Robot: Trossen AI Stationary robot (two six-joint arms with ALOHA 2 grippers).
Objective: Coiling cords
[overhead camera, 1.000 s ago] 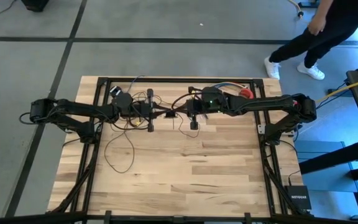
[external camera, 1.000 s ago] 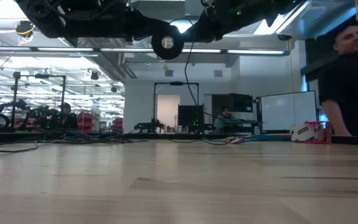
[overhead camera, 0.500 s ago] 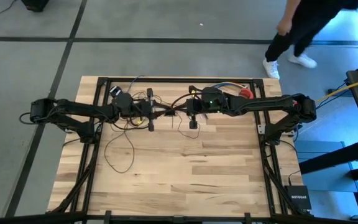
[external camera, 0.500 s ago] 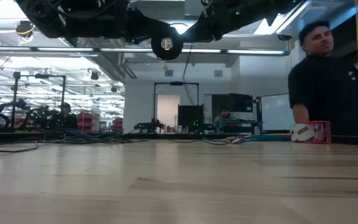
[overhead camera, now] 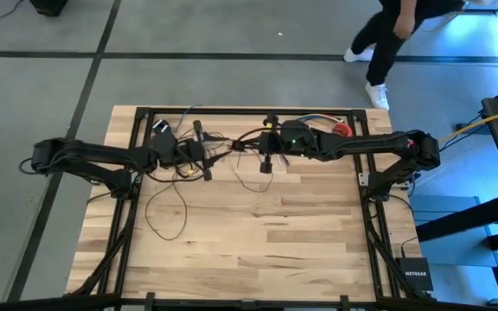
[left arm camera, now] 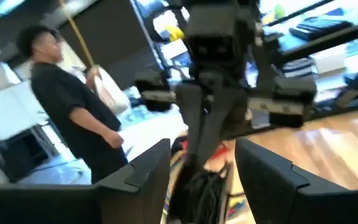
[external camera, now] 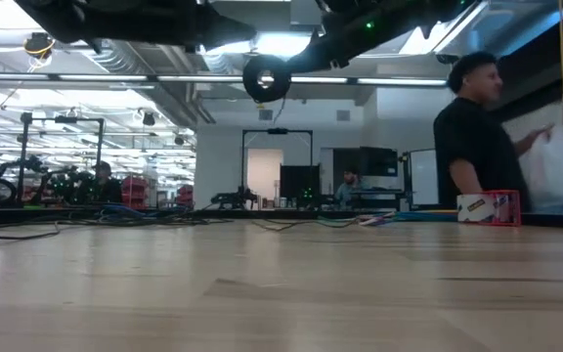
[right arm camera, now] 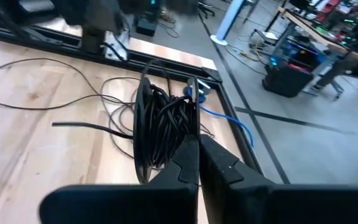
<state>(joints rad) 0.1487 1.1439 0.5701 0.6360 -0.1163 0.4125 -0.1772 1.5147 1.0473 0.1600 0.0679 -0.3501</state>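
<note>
R gripper (right arm camera: 197, 158): fingers pressed together, pinching the rim of a black spool, which hangs with dark cord wound on it off the fingertips, above the table (right arm camera: 36, 124) near its far edge. L gripper (left arm camera: 201, 171): fingers spread w/ a clear gap, nothing between them; spool sits just ahead of the gap. High view: both grippers meet mid-table at far side, L gripper (overhead camera: 199, 149) beside R gripper (overhead camera: 268, 149); uncoiled tail of cords (overhead camera: 167, 203) trails in slack loops over the boards nearer the L arm. Low view: the round spool shows under the arms. Judgement: coil partly done, much tail left. Next wrap likely needs L to re-pinch the loose tail close to the spool, keep light tension, lay each turn alongside the last; R must hold firm or the turns may spring loose. Person (external camera: 472, 137) walking beyond the table, well apart.
</note>
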